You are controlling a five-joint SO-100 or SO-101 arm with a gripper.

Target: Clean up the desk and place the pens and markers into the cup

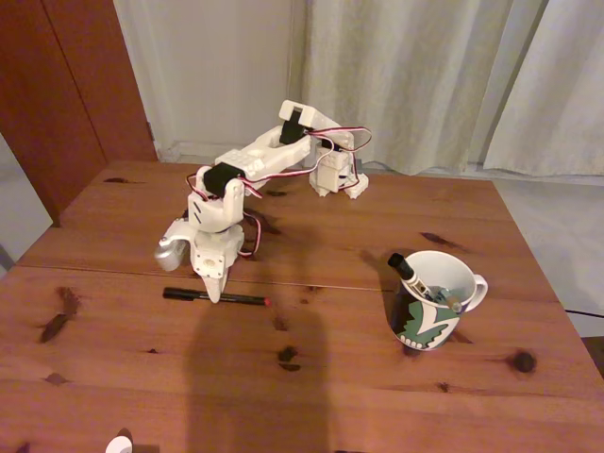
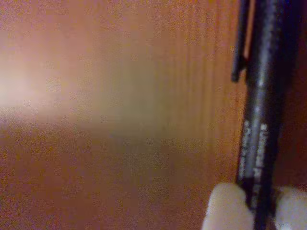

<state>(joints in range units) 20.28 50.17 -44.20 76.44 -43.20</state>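
A thin black pen (image 1: pixel 236 298) with a red tip lies flat on the reddish-brown desk (image 1: pixel 359 396), left of centre. My gripper (image 1: pixel 215 288) points straight down onto its middle. In the wrist view its two white fingertips (image 2: pixel 228 208) press against either side of the black pen (image 2: pixel 261 120), so the gripper (image 2: pixel 261 213) is shut on it while it rests on the wood. The white cup (image 1: pixel 439 300) with a dark pattern stands at the right. A marker with a black cap (image 1: pixel 401 264) leans out of it, and another slim stick sits inside.
The arm's base (image 1: pixel 337 177) stands at the desk's far edge, in front of pale curtains. A small white object (image 1: pixel 119 444) pokes in at the near edge. A dark shadow falls across the front middle of the wood.
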